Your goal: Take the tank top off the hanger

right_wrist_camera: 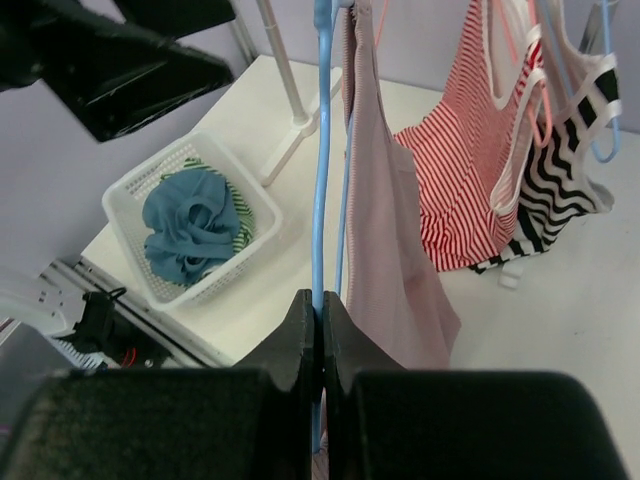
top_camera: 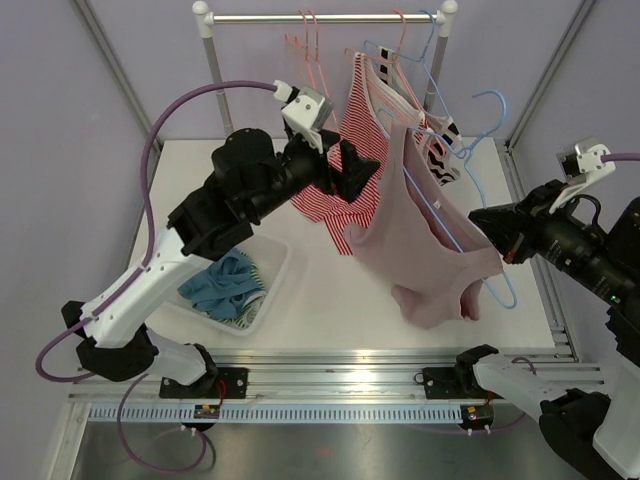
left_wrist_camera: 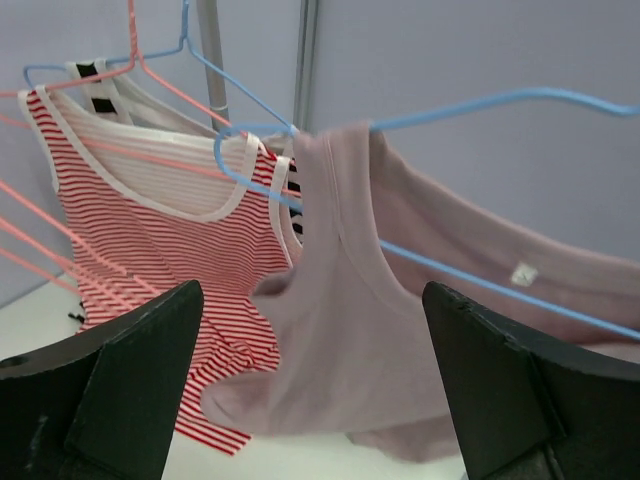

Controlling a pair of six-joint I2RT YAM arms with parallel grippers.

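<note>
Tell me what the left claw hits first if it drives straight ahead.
The left claw would likely meet the tank top draped on the hanger; depth is unclear.

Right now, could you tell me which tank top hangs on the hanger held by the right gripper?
The plain mauve tank top, on the blue hanger clamped in the right gripper; the red-striped top and black-striped top hang at the rail.

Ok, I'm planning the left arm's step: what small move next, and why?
Probably ease the left hand forward and close on the mauve tank top: it is open with the fabric just ahead, and the right hand pinches the blue hanger.
</note>
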